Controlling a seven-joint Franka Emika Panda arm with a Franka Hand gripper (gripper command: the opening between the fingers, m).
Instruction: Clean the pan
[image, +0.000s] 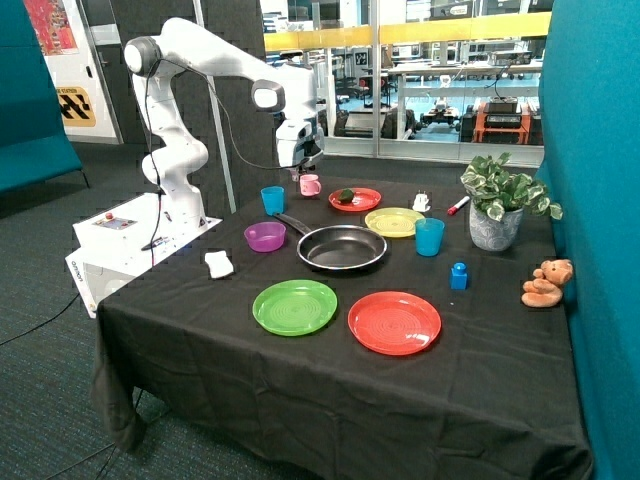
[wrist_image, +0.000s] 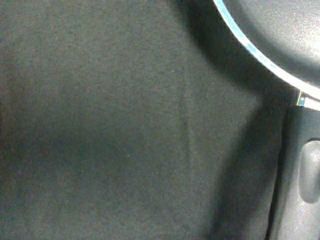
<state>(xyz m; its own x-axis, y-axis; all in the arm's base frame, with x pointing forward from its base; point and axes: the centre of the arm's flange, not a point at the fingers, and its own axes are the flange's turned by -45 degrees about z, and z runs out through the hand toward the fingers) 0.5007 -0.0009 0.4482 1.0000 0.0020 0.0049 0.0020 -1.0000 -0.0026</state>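
Plainly, the pincer (image: 303, 170) hung above the tabletop (image: 330, 400) near the pink cup (image: 310, 185); whether it was spread or closed I could not tell. The pan (image: 343, 248) lay mid-table, at about five o'clock from it, its handle (image: 291, 223) running toward ten o'clock, nearest the pincer.

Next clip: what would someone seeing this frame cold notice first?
Probably the white robot arm, its gripper hanging above the far edge of the black-draped table near a small pink cup. Next, the black pan at the centre, ringed by a purple bowl, a green plate and a red plate.
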